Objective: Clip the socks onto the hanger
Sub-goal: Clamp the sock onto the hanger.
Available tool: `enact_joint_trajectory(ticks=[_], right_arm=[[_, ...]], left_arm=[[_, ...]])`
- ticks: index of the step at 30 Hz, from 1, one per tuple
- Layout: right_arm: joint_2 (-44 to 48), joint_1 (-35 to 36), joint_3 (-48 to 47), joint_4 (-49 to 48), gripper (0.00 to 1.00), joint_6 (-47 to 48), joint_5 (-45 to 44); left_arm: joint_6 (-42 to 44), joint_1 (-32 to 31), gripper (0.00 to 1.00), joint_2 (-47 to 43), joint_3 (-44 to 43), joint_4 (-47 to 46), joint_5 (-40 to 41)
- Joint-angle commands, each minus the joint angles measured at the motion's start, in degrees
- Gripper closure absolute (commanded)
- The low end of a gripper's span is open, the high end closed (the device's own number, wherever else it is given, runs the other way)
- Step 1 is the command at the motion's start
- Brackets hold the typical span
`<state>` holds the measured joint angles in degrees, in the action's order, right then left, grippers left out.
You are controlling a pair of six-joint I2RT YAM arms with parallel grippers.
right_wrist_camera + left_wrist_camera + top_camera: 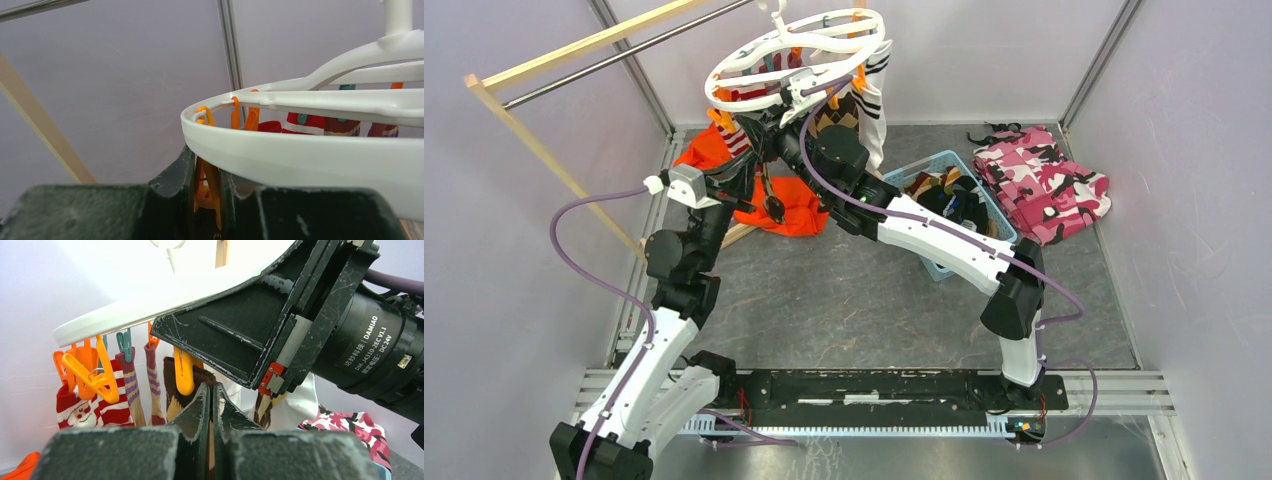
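The white round hanger [794, 55] hangs at the back from the rack bar. On it hang a red-and-white striped sock [85, 410], purple-striped tan socks [131, 390] and a white sock with black stripes [874, 100]. My left gripper [212, 390] is shut on the brown argyle sock [172, 400] and holds its top edge up beside an orange clip [184, 372] under the ring. My right gripper [207, 165] is shut on that orange clip [207, 187], just under the ring's rim [300, 155]. In the top view both grippers, left [762, 135] and right [817, 100], meet under the ring.
A blue basket [936, 270] with more socks stands under the right forearm. Pink camouflage cloth [1044, 180] lies at the back right. The orange garment [784, 210] lies under the hanger. The wooden rack [544, 150] leans at the left. Walls close in on three sides.
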<state>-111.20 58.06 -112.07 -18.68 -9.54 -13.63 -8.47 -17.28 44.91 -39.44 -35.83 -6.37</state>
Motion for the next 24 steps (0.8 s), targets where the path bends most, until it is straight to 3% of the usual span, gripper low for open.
enact_joint_trajectory(ticks=[1,8,17,21,23,24], right_arm=[[-0.5,-0.2,-1.7,1.1,1.0,0.7,-0.9],[-0.1,-0.3,-1.2,1.1,0.87,-0.2,-0.5],[0.9,-0.3,-0.4,1.0,0.57,-0.9,0.2],[1.7,-0.3,0.4,1.0,0.49,-0.7,0.2],[2.4,-0.3,1.1,1.0,0.47,-0.5,0.2],[2.8,-0.3,1.5,0.8,0.45,-0.2,0.4]], left_arm=[[2.8,0.0,0.98,0.2,-2.4,-3.7,-0.6],[2.2,0.0,0.98,0.4,-1.8,-3.8,-0.6],[1.0,0.0,0.96,0.7,-1.6,-3.6,-0.3],[0.5,0.0,0.95,0.9,-1.7,-3.4,-0.1],[0.1,0.0,0.92,0.8,-1.8,-3.3,-0.1],[-0.2,0.0,0.84,0.6,-1.8,-3.2,0.1]])
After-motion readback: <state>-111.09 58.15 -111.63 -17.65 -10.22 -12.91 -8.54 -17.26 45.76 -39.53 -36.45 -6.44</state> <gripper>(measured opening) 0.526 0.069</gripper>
